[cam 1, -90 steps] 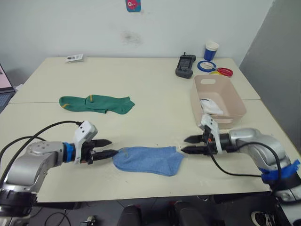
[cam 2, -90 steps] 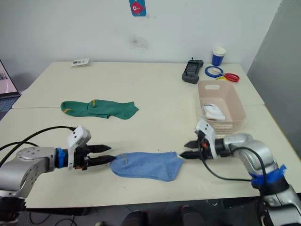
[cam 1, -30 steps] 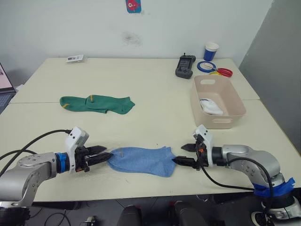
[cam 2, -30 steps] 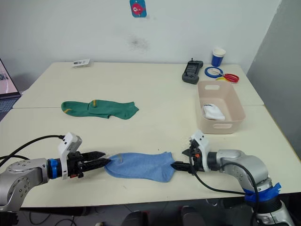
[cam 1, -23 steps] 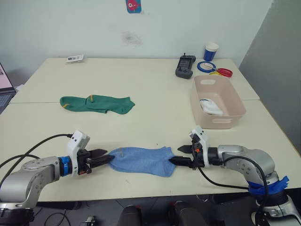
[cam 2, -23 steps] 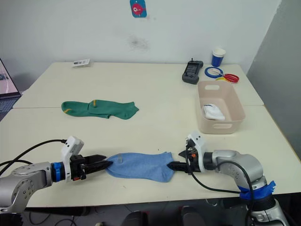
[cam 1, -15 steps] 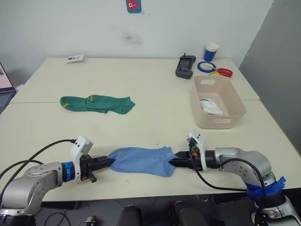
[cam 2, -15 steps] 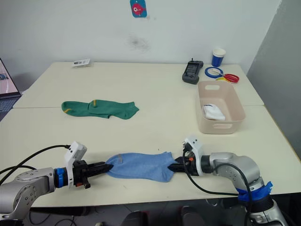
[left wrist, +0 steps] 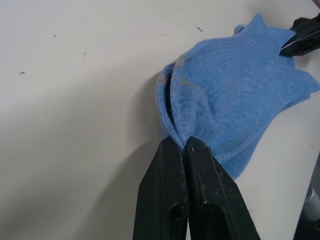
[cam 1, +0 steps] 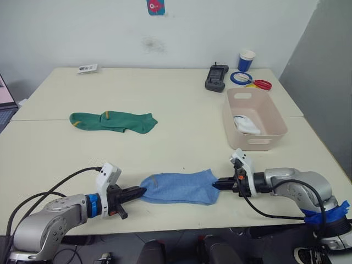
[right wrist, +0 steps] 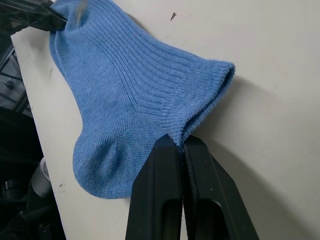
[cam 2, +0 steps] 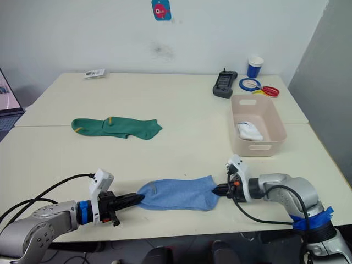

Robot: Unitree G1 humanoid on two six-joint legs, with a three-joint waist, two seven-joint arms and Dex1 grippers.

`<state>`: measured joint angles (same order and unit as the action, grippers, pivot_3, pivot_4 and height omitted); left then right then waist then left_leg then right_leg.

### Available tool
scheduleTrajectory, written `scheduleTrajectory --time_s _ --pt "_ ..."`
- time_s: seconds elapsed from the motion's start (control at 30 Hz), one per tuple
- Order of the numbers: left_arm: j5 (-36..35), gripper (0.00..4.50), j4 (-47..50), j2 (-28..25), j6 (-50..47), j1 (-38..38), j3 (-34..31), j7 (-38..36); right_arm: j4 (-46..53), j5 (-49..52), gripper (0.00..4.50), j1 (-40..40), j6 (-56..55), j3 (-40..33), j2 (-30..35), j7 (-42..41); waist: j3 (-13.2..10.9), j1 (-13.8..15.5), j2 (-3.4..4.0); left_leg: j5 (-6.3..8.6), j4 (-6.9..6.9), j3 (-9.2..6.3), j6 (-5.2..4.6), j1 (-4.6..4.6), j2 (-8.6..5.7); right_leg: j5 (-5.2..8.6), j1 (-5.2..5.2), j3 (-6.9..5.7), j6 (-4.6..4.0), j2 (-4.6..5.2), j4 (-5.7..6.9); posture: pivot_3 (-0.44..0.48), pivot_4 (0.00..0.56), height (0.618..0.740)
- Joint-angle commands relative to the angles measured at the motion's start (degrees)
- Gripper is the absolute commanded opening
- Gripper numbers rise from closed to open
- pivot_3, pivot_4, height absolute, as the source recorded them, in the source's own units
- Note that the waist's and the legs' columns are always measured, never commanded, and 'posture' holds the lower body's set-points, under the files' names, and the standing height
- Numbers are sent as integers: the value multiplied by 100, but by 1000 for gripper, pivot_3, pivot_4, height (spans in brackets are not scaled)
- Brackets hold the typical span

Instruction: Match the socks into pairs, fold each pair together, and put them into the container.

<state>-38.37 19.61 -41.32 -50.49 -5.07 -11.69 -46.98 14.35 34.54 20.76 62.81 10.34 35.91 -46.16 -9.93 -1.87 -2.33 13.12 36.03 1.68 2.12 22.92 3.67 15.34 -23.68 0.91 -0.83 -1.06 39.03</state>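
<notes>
We see the light blue socks lying near the table's front edge, long axis left-right, cuff rightward. Our left gripper pinches the toe end; our right gripper clamps the cuff.

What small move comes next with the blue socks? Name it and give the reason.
Probably open both grippers to let go of the ends, then close them again on the light blue socks. The left tool is shut on one end and the right tool on the cuff end, with the stacked pair lying flat between them.
</notes>
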Motion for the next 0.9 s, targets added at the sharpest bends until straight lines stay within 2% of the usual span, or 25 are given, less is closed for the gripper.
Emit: scheduleTrajectory --time_s 0.03,0.07,0.17,0.27,0.3,0.33,0.37,0.43,0.5,0.6,0.73,0.87,0.9 --pt "49 0 -25 -153 171 12 -189 -41 129 -74 29 22 -331 -47 -24 -40 0 0 0 0 0 0 0 0 0 0 0 0 0 0 0 0 150 740" --pt "62 215 -41 -184 226 0 -216 -79 132 -92 514 16 -379 -59 -25 -30 0 2 0 0 0 0 0 0 0 0 0 0 0 0 0 0 150 740" --pt "-17 977 -61 -288 230 -48 -297 -184 154 -118 1321 5 -469 -141 36 -45 0 4 0 0 0 2 0 1 -1 0 0 1 0 1 -1 0 150 740" --pt "-205 1952 -195 -419 73 0 -534 -298 219 -171 2430 42 -728 -304 198 -179 0 8 0 0 0 2 0 1 -2 0 0 0 0 3 -2 0 150 740" --pt "-296 1964 -221 -471 18 6 -601 -393 236 -194 2678 56 -810 -326 238 -196 0 7 0 0 0 2 0 1 -2 0 0 0 0 3 -2 0 150 740" --pt "-342 1964 -220 -539 71 -9 -672 -529 253 -305 3145 76 -1015 -296 282 -207 0 7 0 0 0 1 0 1 -1 0 0 -2 0 2 -2 0 150 740" --pt "-250 1964 -265 -569 369 30 -766 -626 310 -372 3444 114 -1247 -254 315 -292 0 6 0 0 0 2 0 0 -1 0 0 -1 0 2 -2 0 150 740" --pt "-210 1964 -385 -497 738 331 -931 -585 427 -589 3444 193 -1778 -97 280 -410 -1 10 1 0 0 3 0 0 -1 0 -2 0 0 2 -2 0 150 740" --pt "-143 1964 -379 -448 1008 643 -812 -610 517 -674 3444 267 -2043 90 136 -506 -1 18 1 0 0 0 0 1 0 0 -2 -6 0 2 -1 0 150 740" --pt "192 1359 -110 -396 1513 916 -163 -827 320 -1190 2797 400 -2785 637 -239 -545 0 8 0 0 0 3 0 0 -1 0 0 -1 0 0 -2 0 150 740" --pt "1067 106 -44 -441 2450 895 897 -1260 -241 -1779 1444 509 -3442 1268 -754 -578 0 6 1 0 0 11 1 2 -3 0 1 8 0 2 -6 0 150 740" --pt "1608 0 -322 -341 2808 986 1431 -1192 -754 -2102 8 519 -3766 1584 -1036 -698 0 20 1 0 2 8 1 2 -1 0 0 2 -1 2 -2 0 150 740" --pt "1783 0 -426 -337 2887 991 1549 -1150 -875 -2212 8 492 -3837 1665 -1050 -729 0 20 2 0 2 8 1 1 -1 0 0 3 -1 2 0 0 150 740"
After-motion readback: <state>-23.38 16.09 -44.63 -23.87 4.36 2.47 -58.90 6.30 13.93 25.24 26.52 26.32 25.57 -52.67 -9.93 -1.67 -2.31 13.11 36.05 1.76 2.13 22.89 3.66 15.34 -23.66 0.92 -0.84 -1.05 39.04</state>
